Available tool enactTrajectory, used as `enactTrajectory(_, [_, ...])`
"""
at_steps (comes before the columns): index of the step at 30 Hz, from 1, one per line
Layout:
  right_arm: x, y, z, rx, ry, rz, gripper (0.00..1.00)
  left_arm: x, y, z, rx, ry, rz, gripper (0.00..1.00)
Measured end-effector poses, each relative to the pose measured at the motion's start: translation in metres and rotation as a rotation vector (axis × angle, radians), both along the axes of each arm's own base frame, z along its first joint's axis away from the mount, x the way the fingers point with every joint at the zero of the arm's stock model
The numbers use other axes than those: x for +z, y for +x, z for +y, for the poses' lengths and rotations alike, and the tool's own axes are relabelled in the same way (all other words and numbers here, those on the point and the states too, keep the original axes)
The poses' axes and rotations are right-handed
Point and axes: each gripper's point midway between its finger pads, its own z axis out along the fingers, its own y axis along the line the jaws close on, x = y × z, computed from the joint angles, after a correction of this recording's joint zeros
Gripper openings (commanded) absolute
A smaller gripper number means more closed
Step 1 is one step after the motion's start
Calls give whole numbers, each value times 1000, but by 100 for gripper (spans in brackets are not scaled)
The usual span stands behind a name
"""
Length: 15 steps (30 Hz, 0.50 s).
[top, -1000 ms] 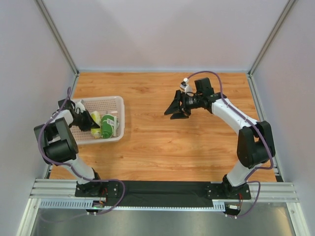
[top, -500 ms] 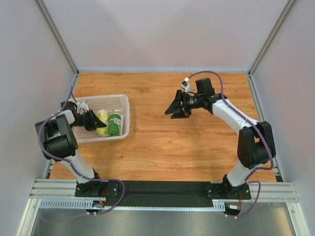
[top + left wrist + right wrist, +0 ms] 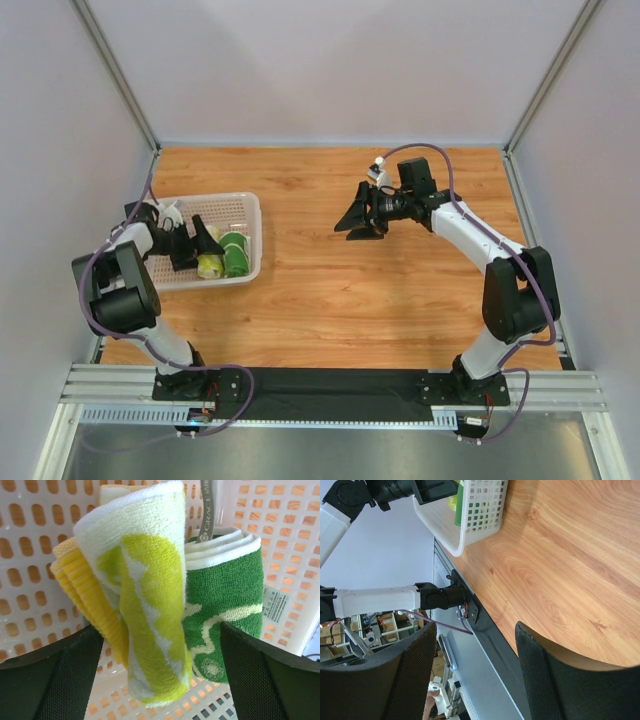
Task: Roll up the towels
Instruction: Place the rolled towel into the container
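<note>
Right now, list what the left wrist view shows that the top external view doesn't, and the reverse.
Left wrist only: the printed label on the green towel and the towels' terry weave. Top external only: the right hand, open over the wood table. Both: the lime-yellow towel and the green one rolled side by side in the white basket, with the open left hand at them.

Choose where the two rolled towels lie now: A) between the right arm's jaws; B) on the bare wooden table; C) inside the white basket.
C: the green towel and the yellow towel both sit rolled inside the white basket.
</note>
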Motion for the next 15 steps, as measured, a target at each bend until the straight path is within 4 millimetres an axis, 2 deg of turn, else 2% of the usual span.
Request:
enactTrajectory(10, [0,0,0,-1,0,4,65,9,-3,13,27,102,-11,100])
enactTrajectory(15, [0,-1,0,-1,-1,6,65,22,-3,17,42,139,-34,100])
